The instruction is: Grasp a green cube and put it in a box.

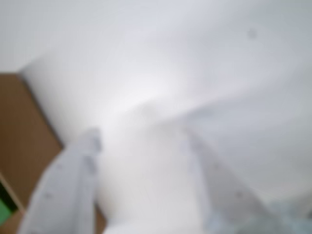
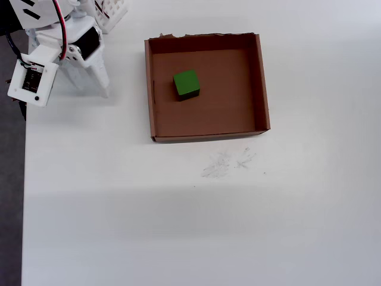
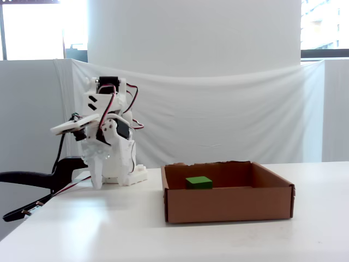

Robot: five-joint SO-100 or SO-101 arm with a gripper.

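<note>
The green cube lies inside the box, near its middle and toward the left wall in the overhead view. The fixed view shows the cube behind the box's front wall. My gripper is folded near the arm's base, well to the left of the box, with its tips pointing down at the table. The wrist view is blurred. It shows two white fingers standing apart with nothing between them, the box's brown wall at the left and a green sliver.
The arm's white base stands at the table's back left. The table's left edge runs close beside the arm. Black cables hang off that side. Faint pencil marks lie in front of the box. A white cloth backdrop hangs behind.
</note>
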